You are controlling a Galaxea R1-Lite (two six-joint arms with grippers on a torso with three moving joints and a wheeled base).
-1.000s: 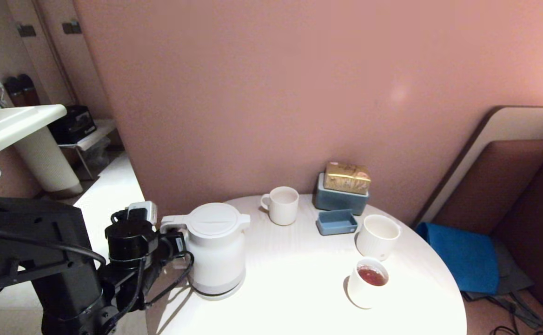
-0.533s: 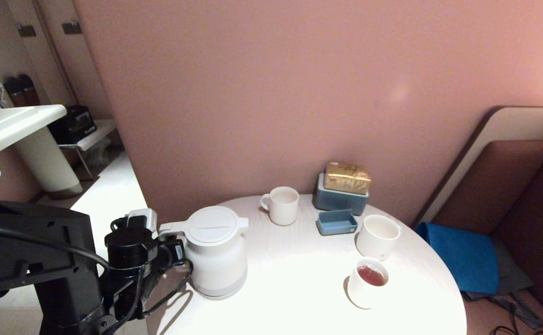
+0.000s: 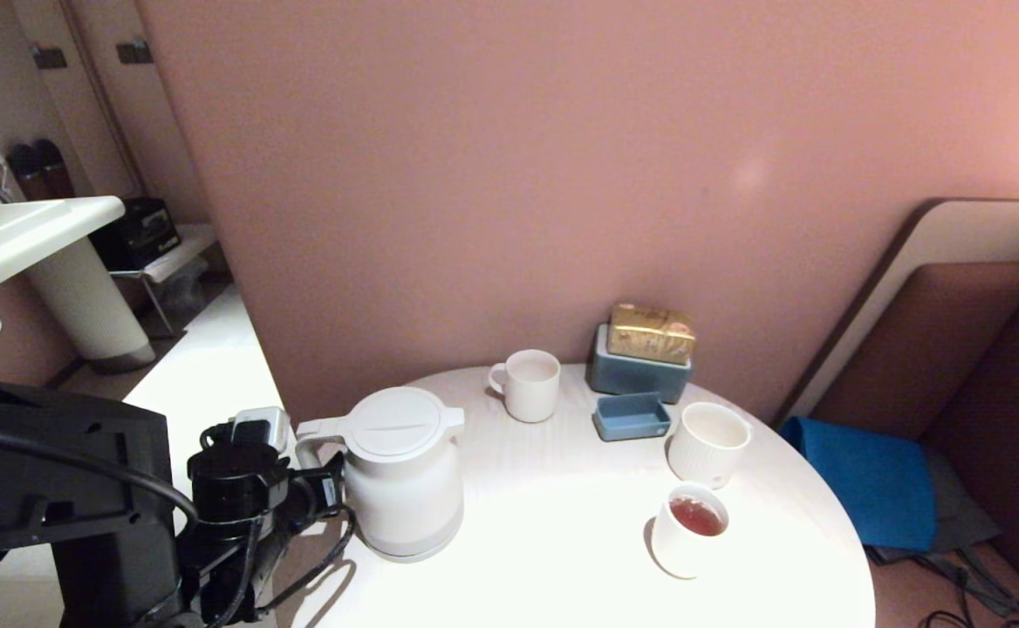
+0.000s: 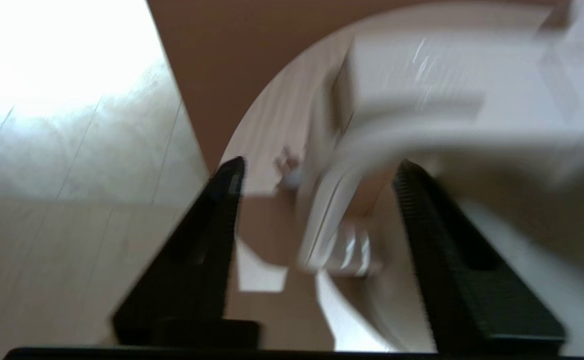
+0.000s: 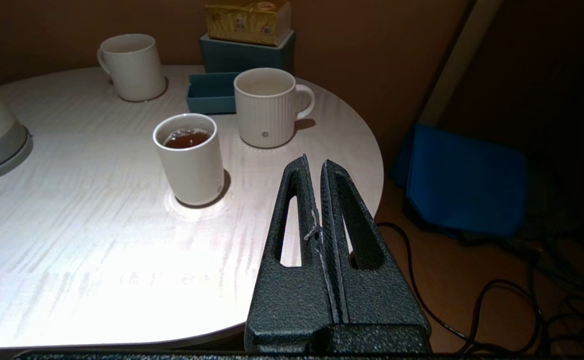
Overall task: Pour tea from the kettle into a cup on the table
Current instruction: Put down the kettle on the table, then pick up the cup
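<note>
Kettle (image 3: pixel 403 471) is the largest thing on the desk (image 3: pixel 562 558) and it stands upright near the desk's left edge, with its loop handle turned toward the robot's left arm. I judge it stands so because the handle is the only part the arm can take from that side. The left claw (image 4: pixel 317 172) is at the handle with its two fingers clearly apart; the handle passes between them, but neither finger presses on it, so the claw holds nothing. The right claw (image 5: pixel 314 165) is pressed together and empty, parked off the desk's right edge.

Three white vessels stand on the right half of the desk. The wider ribbed cup (image 3: pixel 708 443) and the mug (image 3: pixel 530 385) look empty. The cup (image 3: pixel 686 530), the smallest one, stands nearest the front edge, well apart from the kettle, and tea (image 3: pixel 697 516) is inside it, so the pouring seems done.

At the back, a blue box (image 3: pixel 636 375) carries a gold packet (image 3: pixel 652 332), with a small blue tray (image 3: pixel 632 415) just in front.

Desk is round and white with faint grain, against a pink wall (image 3: pixel 562 174). A washbasin (image 3: pixel 21 235) is at the far left, and a blue cloth (image 3: pixel 867 480) lies on the seat at the right.
</note>
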